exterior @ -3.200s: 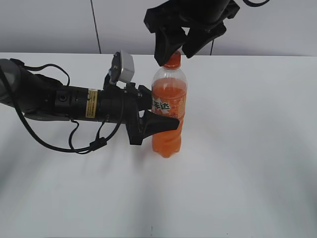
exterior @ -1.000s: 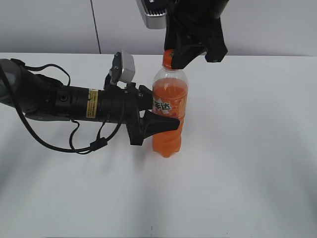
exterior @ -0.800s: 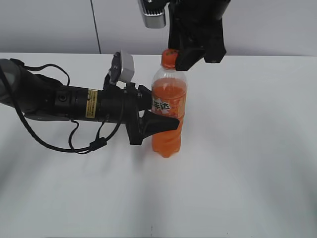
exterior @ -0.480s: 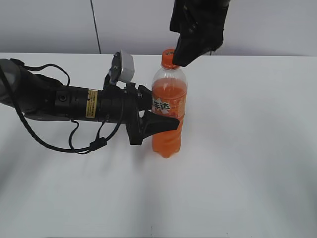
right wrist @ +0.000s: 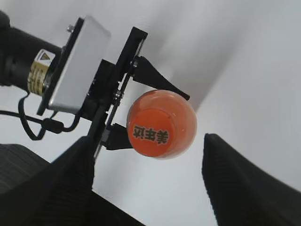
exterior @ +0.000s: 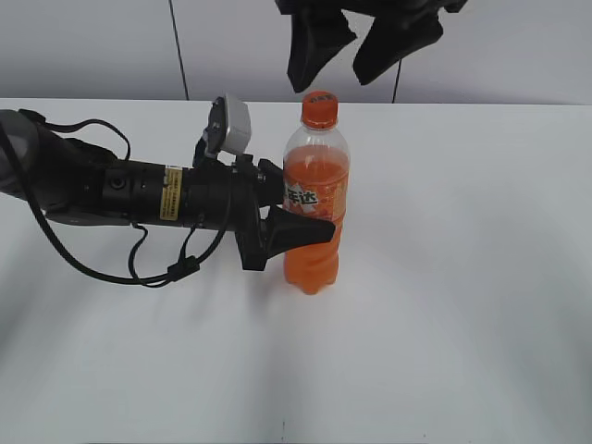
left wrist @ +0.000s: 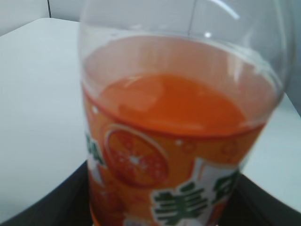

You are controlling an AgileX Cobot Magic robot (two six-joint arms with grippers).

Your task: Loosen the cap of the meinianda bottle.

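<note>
The meinianda bottle (exterior: 316,208) stands upright on the white table, mostly full of orange soda. Its orange cap (exterior: 319,108) sits on the neck with nothing touching it. My left gripper (exterior: 294,220) reaches in from the left and is shut on the bottle at the label (left wrist: 164,188), one dark finger (left wrist: 42,207) on each side. Above the cap hangs my right gripper (exterior: 353,54), open, both fingers clear of it. From above, the cap (right wrist: 151,133) shows between the spread right fingers (right wrist: 249,181), a little beyond their tips.
The left arm (exterior: 102,190) lies low across the table's left half, with its grey camera box (exterior: 229,125) and a looping black cable (exterior: 139,268). A pale wall (exterior: 518,46) backs the table (exterior: 462,305).
My right gripper was closed round the cap; it has since opened and risen off it, turning as it went. Bottle and left gripper have stayed put.
</note>
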